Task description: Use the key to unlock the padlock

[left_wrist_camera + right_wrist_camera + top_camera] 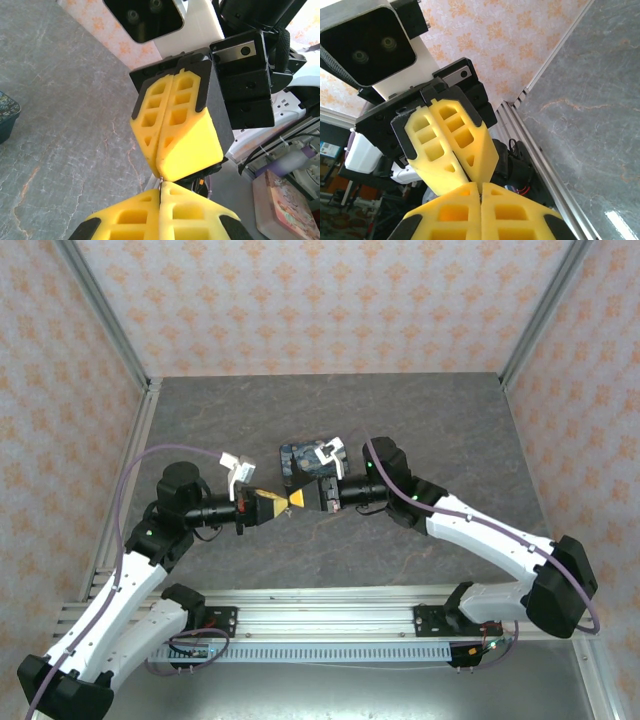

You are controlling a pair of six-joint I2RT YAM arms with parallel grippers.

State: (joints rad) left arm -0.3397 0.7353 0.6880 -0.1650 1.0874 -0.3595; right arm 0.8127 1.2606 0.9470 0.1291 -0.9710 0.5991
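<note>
Left end effector (161,194) meets right end effector (159,167), both closed; overhead shows box (295,458).

I see a grey, marble-veined table (430,420) with a metal rail (330,605) along its near edge. One thing lies on it: a dark blue painted box (297,462), near the middle and a little toward the far side.

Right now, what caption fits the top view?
Left arm and right arm meet, shut jaws tip to tip, near the box.
</note>
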